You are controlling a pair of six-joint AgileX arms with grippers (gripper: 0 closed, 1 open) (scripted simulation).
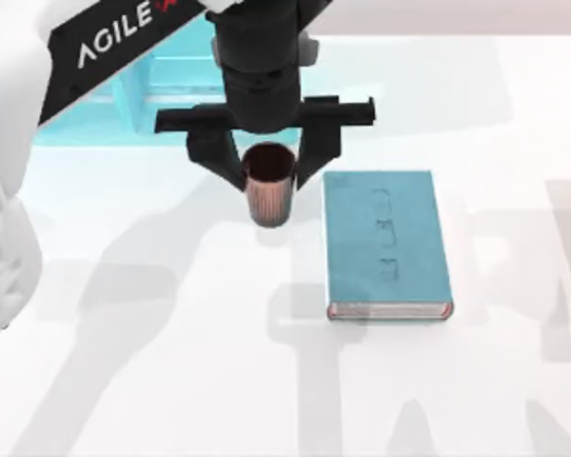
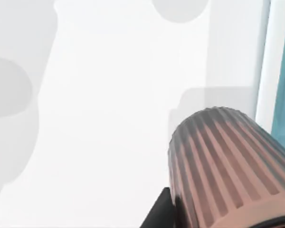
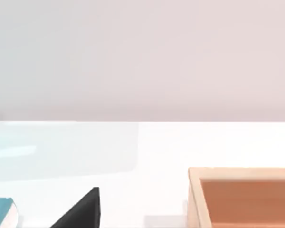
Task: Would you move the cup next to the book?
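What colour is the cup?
Reddish-brown with ribbed sides, best seen in the left wrist view: the cup.

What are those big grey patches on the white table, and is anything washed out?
Top view: the grey patches are soft shadows on the table, some arm-shaped; the cup between the left gripper's fingers and the book stay distinct. Left wrist view: the table looks bright, with faint shadows.

cup (image 2: 223,166) cropped, book (image 3: 0,211) cropped
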